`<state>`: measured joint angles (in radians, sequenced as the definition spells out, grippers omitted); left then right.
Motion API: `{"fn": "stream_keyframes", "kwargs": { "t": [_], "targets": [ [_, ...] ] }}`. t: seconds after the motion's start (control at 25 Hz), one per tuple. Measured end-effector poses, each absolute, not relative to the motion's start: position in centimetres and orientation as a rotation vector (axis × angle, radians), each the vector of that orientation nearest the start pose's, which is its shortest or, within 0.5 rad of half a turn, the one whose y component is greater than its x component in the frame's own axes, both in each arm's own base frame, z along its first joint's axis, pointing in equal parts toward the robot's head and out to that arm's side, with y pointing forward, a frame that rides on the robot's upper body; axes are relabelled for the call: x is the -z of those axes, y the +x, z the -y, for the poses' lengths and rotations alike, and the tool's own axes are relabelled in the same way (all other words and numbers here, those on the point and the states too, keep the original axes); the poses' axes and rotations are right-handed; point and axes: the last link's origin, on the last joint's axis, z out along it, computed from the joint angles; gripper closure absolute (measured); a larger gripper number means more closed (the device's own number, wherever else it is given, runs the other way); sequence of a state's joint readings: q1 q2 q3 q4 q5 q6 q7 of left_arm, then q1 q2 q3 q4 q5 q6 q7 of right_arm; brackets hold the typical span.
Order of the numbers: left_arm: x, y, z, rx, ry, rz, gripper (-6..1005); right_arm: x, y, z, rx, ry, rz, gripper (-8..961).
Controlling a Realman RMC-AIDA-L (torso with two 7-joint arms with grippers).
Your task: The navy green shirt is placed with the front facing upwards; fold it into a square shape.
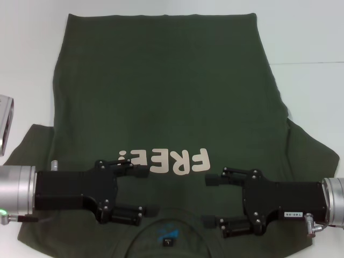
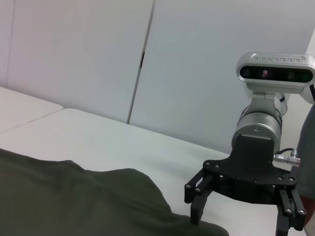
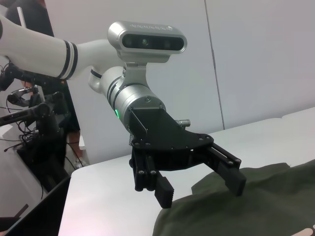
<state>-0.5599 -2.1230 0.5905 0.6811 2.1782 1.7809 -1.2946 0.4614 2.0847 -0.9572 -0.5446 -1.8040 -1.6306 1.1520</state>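
Head view. Shirt (image 1: 161,97): dark olive green, spread flat on the white table (image 1: 306,32), front up, filling most of the surface. Collar at 6 o'clock with a small blue-and-black label (image 1: 167,236); hem at 12 o'clock; short sleeves spread toward 4 and 8 o'clock. Cream letters "FREE!" (image 1: 164,161) read upside down just below centre. Left gripper (image 1: 133,188): at 7 o'clock, black body over the shirt's shoulder area, fingers released and spread, pointing toward centre; one finger beside the lettering, the other near the collar. Right gripper (image 1: 215,200): at 5 o'clock, mirrored pose, fingers released, tips facing the left gripper's across the collar. The fingertips do not touch the cloth. The left arm's silver wrist camera at 9 o'clock, above the table.

Left wrist view. Shirt (image 2: 74,201): green cloth with soft folds over the white table (image 2: 123,142). Right gripper (image 2: 243,209): at 4 o'clock, fingers apart, tips above the cloth. White wall panels (image 2: 98,49) behind.

Right wrist view. Left gripper (image 3: 202,187): central, fingers apart, tips well above the shirt (image 3: 256,206). White table (image 3: 108,191) at 7 o'clock.
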Motion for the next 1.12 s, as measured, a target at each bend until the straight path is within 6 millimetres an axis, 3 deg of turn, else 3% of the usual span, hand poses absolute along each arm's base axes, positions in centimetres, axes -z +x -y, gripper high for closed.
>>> {"fn": "stream_keyframes", "kwargs": {
  "t": [0.64,0.92,1.12],
  "targets": [
    [1.3,-24.7,-30.0,0.756,-2.952,0.477,97,3.8,25.1,-28.8,-0.866,-2.885,-0.409,38],
    [1.3,-24.5,-30.2,0.763,-2.953,0.469,96,1.7,25.1,-33.0,-0.77,-2.704,-0.678,38],
    [1.5,-24.2,-30.4,0.767,-2.954,0.46,96,-2.1,25.0,-36.3,-0.586,-2.527,-0.837,51]
  ]
}}
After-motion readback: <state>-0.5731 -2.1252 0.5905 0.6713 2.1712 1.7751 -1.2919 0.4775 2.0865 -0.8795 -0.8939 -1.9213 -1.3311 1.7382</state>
